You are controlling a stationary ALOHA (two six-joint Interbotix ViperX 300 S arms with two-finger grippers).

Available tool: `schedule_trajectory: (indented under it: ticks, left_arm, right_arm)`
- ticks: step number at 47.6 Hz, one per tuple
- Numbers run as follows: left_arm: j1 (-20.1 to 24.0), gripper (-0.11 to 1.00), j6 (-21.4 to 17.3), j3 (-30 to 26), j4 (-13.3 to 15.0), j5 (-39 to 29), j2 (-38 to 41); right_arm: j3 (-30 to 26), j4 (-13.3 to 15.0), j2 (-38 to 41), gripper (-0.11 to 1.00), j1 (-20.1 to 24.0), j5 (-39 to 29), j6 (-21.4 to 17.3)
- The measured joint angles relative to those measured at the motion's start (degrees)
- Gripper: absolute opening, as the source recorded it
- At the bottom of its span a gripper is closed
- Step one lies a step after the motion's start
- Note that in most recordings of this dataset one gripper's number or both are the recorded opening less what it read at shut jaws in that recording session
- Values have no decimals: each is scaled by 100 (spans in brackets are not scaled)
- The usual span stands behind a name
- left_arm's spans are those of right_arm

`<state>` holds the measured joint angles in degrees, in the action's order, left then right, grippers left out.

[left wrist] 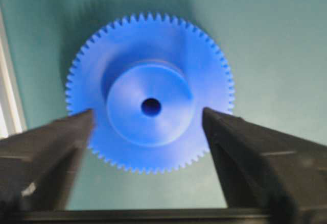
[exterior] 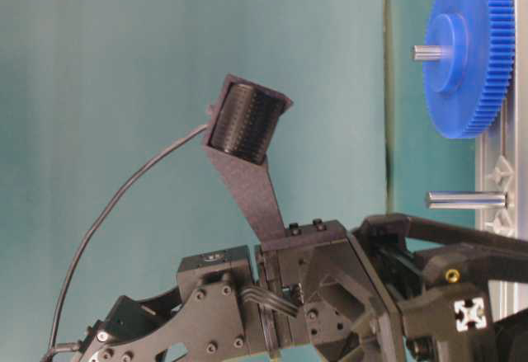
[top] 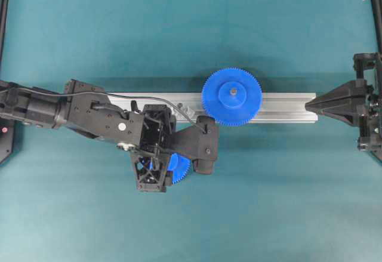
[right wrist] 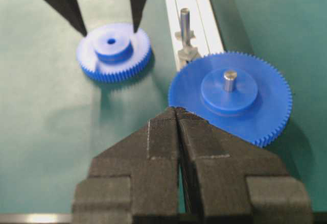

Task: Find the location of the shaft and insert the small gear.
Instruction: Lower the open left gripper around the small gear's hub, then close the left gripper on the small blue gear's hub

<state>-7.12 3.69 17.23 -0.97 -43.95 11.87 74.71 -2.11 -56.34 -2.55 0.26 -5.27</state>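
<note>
Overhead: your left gripper (top: 179, 168) hung over the small gear (top: 179, 165), on the table beside the rail (top: 280, 108), off the shaft.

Table-level: shaft (exterior: 466, 199) bare; insertion left.

Left wrist: fingers (left wrist: 51, 147) apart, flanking the hub, nothing held. Gear flat, bright blue, fine teeth, dark bore.

Right wrist: right gripper (right wrist: 176, 113) fingers together, near the larger gear (right wrist: 230, 96).

plain teal table surface (top: 179, 23)
</note>
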Motion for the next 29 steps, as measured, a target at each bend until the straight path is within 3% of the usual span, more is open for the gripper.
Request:
schedule_trajectory:
  ticks: [29]
  left_arm:
    - [-9,92,0,9,0,44,35]
  right_arm:
    - [9,9,-44,1,0,0,0]
